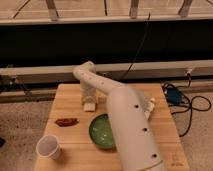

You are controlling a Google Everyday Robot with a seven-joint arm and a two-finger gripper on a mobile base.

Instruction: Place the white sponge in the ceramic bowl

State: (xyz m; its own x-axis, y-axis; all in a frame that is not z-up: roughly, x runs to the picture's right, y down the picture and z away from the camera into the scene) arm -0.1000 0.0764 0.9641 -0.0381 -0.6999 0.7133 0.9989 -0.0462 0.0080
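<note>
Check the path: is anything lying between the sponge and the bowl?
Nothing visible. The gripper is at the sponge, and only a strip of table separates it from the bowl; the brown item lies aside.

I read this as a lab: bare wooden table (pixel 67 100), loose cables (pixel 197 103) on the floor at right, pale rail (pixel 165 66) behind; gripper (pixel 89 101) down at the table's upper middle

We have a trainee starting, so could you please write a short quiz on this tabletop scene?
1. True or false: the small white rectangular sponge lies inside the round glossy green ceramic bowl.
2. Which sits nearest the view's lower-left corner? A) white round cup B) bowl C) sponge
3. Fill in: the robot's hand hangs right above the ____.
Key: 1 false; 2 A; 3 sponge.
</note>
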